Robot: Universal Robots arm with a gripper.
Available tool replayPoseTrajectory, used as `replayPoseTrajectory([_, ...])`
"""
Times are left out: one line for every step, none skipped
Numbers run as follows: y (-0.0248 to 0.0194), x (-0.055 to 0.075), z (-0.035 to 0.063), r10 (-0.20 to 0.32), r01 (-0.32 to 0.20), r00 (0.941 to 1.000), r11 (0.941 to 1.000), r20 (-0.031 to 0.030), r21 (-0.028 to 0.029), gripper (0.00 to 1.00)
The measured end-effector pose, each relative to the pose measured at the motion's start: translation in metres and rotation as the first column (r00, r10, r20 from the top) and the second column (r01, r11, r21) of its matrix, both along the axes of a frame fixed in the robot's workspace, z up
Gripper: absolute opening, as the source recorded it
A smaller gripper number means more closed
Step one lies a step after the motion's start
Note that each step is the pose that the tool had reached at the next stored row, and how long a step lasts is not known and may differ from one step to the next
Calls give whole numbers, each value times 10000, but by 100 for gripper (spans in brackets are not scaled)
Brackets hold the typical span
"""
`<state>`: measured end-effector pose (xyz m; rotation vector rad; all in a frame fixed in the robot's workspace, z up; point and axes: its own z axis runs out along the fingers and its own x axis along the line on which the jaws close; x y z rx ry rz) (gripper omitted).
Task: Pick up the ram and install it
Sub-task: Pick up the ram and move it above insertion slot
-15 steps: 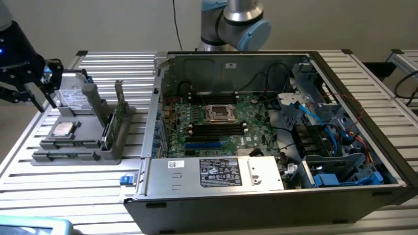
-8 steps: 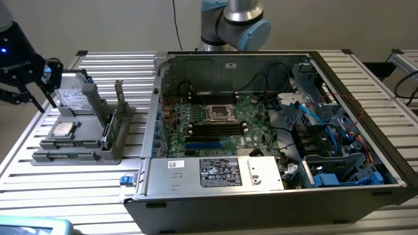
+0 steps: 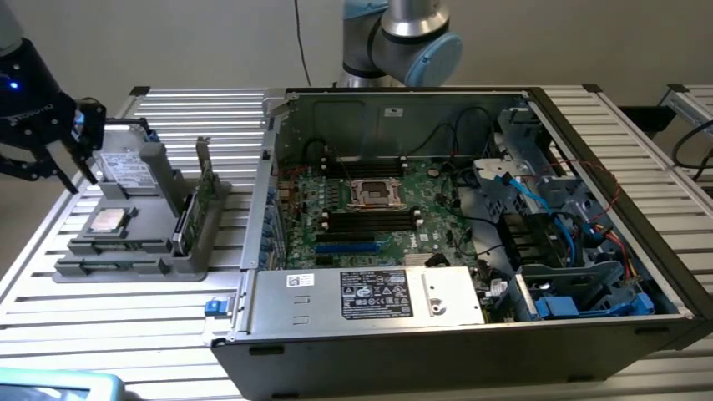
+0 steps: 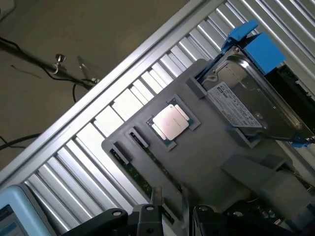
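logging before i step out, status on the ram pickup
Gripper fingers open, empty, at the gray holder's edge. Ram standing in holder, not gripped. Taller green card close beside it.

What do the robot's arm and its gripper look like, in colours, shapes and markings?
The arm is built of round silver-grey segments, with light blue caps on its joints. The gripper has a black body with a small blue light and some pale lettering on it, too small to read. Its fingers are thin and dark.
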<state>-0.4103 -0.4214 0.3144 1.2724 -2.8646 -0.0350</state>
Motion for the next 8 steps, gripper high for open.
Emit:
replayPoseTrajectory([0,0,-2,181,-181,9998,9998,0,0,31])
replayPoseTrajectory([0,0,-3,360,-360,9994,9994,0,1,31])
replayPoseTrajectory([0,0,-5,540,-540,9985,9985,0,0,31])
replayPoseTrajectory([0,0,-7,720,-720,9974,9974,-1,1,31])
replayPoseTrajectory([0,0,-9,899,-899,9960,9960,-2,1,31])
replayPoseTrajectory([0,0,-11,1090,-1090,9940,9940,-3,1,31])
replayPoseTrajectory([0,0,-13,1267,-1267,9919,9919,-5,1,31])
replayPoseTrajectory([0,0,-15,1446,-1446,9895,9895,-11,2,31])
